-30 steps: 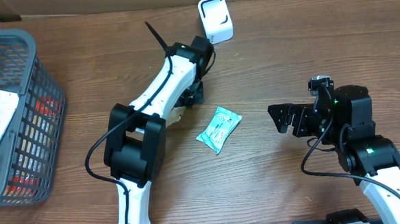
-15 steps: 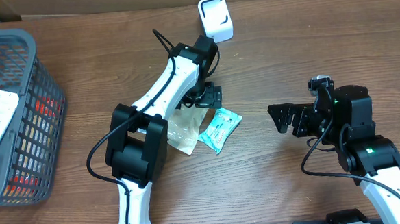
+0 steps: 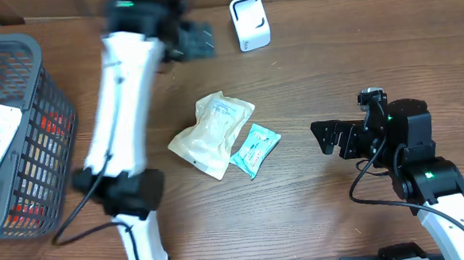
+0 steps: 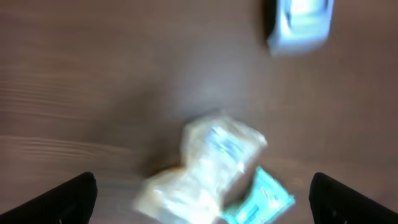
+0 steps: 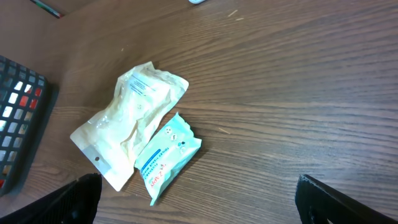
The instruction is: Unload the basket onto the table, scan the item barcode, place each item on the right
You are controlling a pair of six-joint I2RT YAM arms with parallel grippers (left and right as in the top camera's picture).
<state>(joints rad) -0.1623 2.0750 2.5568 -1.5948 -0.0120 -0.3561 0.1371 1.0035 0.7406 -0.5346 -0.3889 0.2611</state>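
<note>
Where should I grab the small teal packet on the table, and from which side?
Probably its upper right end as the overhead view shows it, coming down from above on the right. The teal packet lies flat, and its left long edge rests against the cream pouch, so only the right side and that end stand clear.

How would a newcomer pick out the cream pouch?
Start at the grey basket on the table's left side and move right to two packets lying together mid-table. The cream pouch is the larger, left one; the teal packet beside it is smaller.
</note>
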